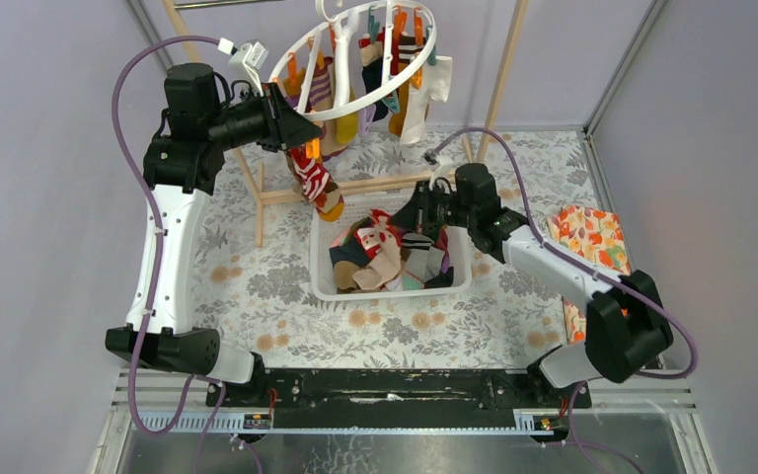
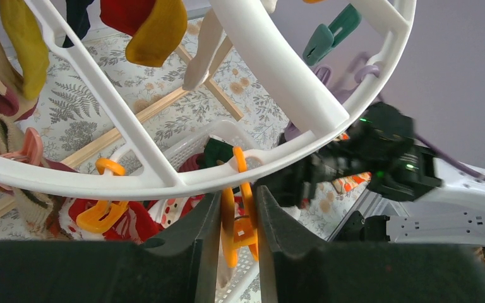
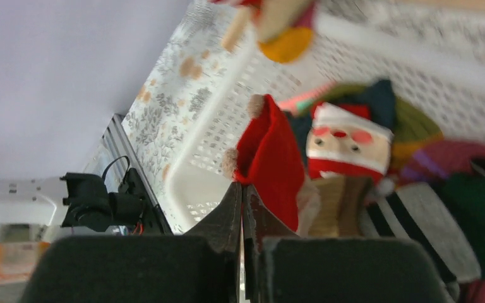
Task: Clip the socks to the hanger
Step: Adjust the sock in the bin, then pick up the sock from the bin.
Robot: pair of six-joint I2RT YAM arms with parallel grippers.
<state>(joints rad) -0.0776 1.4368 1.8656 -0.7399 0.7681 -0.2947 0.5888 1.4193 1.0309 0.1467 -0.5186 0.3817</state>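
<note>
From the overhead view I see the hanger (image 2: 278, 69) up at the far side of the bench (image 1: 257, 286), above the far edge of the white basket (image 1: 392, 292). It is a big white plastic ring with curved inner bars. Socks (image 1: 395, 59) dangle from its clips in a crowded bunch: white, mustard, dark and striped ones. My left wrist camera looks down through the ring and shows a mustard sock (image 2: 28, 44) and a red one with a mustard toe (image 2: 151, 25). A teal clip (image 2: 328, 38) hangs from the far rim.

My left tool (image 2: 238, 202) is raised to the ring's near rim. Its fingers are narrow and pressed on either side of an orange clip (image 2: 237, 233) that hangs from the rim. A red and white patterned sock (image 1: 314, 181) hangs just below that tool; I cannot tell whether that clip holds it. A second orange clip (image 2: 101, 211) hangs to the left of it.

The rest of the socks lie heaped in the basket. My right tool (image 3: 241, 192) is down in there with its fingers fully together. Its tips meet the edge of a red Santa-hat sock (image 3: 271, 158), but I cannot tell whether any fabric is pinched. Beside it lies a Santa-face sock (image 3: 347, 142), with a black and white striped sock (image 3: 417, 221) lower right
</note>
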